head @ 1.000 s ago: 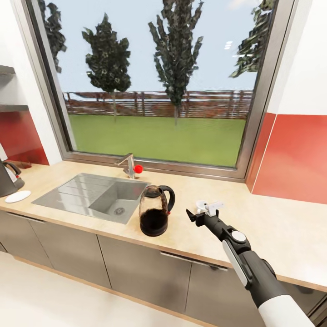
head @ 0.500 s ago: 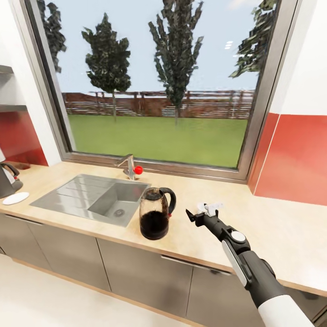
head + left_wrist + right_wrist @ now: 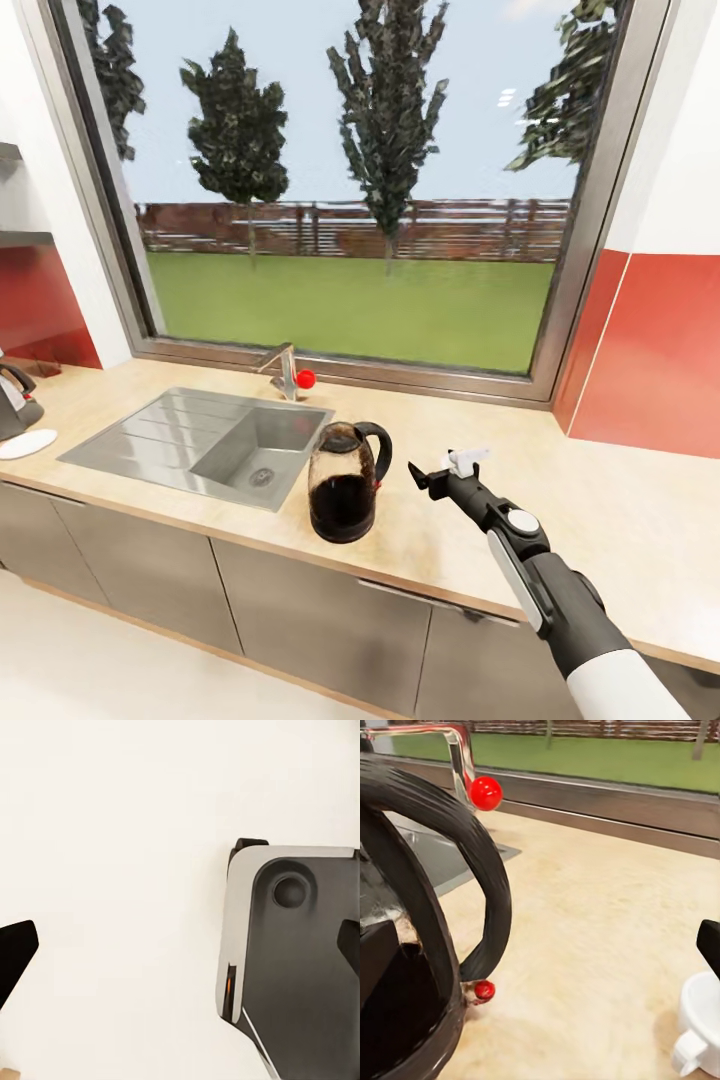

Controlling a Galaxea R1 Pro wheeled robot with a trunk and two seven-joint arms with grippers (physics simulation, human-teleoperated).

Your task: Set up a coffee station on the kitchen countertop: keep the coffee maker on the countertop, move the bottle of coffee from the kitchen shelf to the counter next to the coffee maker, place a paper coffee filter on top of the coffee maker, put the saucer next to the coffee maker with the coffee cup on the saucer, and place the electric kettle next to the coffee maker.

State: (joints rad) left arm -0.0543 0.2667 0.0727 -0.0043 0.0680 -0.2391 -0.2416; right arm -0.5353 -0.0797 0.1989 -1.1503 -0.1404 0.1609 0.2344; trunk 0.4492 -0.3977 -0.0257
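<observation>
The rounded dark-tinted glass electric kettle (image 3: 343,482) with its black loop handle stands upright on the long light beige wood-grain countertop (image 3: 600,500), near the front edge and just right of the grey inset sink (image 3: 205,442). Its handle faces right, toward the right gripper (image 3: 440,468), which hovers just beside the kettle at about mid-height, apart from it. The right gripper's jaws stand spread, nothing between them; in the right wrist view the kettle's handle (image 3: 472,862) and its small red switch (image 3: 484,991) lie close ahead of the dark fingertips (image 3: 709,943). Just beyond that gripper, on the counter, sits the tiny plain white coffee cup (image 3: 466,460); the right wrist view shows its rim and small handle (image 3: 701,1031) near one fingertip, not touching it.

Behind the sink a metal tap with a red knob (image 3: 304,379) stands before the large window (image 3: 350,180), with lawn, trees and a brown fence outside. At the far left edge of the counter lies the small plain white round saucer (image 3: 25,444), and just behind it a dark appliance (image 3: 12,398) cut off by the frame.

The left gripper (image 3: 180,952) points at a pale blank surface with part of the robot's dark grey base (image 3: 296,960) in sight; its dark fingertips (image 3: 15,952) stand wide apart, empty
</observation>
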